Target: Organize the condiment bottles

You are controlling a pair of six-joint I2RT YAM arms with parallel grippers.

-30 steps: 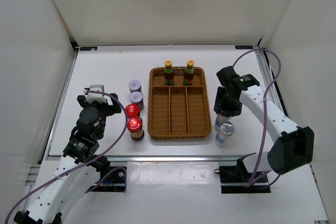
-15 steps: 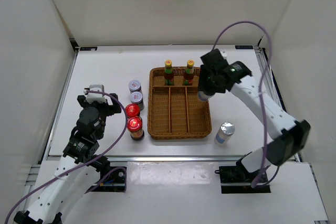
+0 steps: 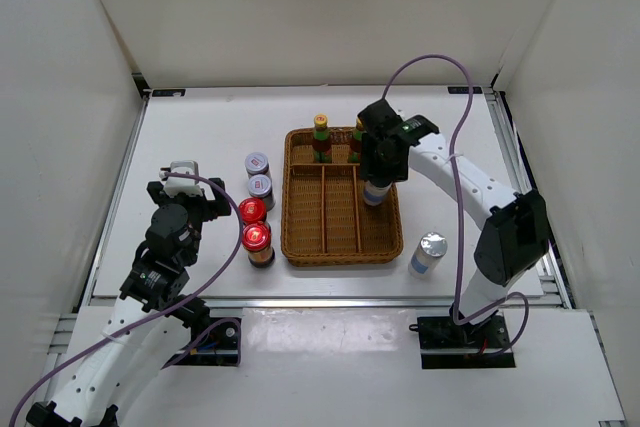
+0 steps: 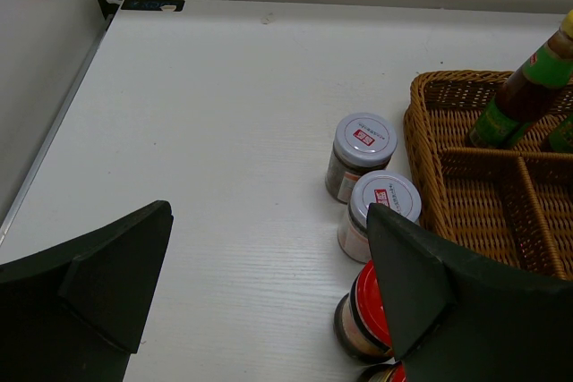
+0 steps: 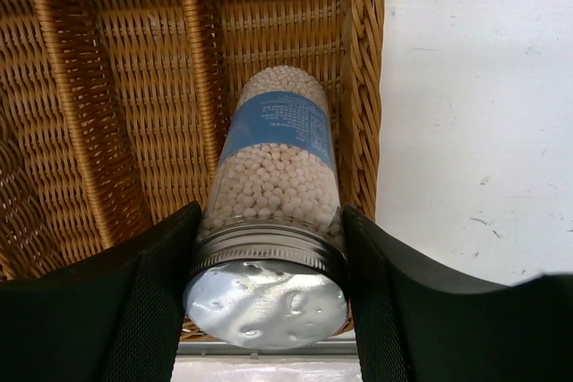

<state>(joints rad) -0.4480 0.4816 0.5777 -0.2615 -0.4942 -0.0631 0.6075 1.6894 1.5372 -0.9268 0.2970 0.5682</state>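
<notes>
Black fingers spread wide and holding nothing, the left gripper (image 4: 269,221) hangs over the table (image 3: 200,127) just left of the jars, where it hung a second ago. Beside it the two grey-lidded jars (image 3: 257,163) and the two red-lidded jars (image 3: 257,238) stand in a column along the outer left wall of the wicker tray (image 3: 341,260), none of them inside it. At the tray's far end the two yellow-capped bottles (image 3: 321,137) stand upright, the right-hand one partly hidden behind the arm. The change is on the right. A second ago the right gripper (image 3: 378,172) was down at the pair of bottles on the table right of the tray; now it is over the tray's right-hand compartment, its fingers pinching a silver-capped bottle (image 5: 273,221) by the neck just under the cap. That looks like the carry being nearly over and the set-down being the step in hand, with five bottles left outside afterwards. The bottle's long axis runs roughly vertical, cap up toward the wrist camera and base pointing down into the compartment, close to the right wall. Whether the base touches the wicker floor cannot be told. The second silver-capped bottle (image 3: 428,252) stands alone on the table, just off the tray's near right corner.
</notes>
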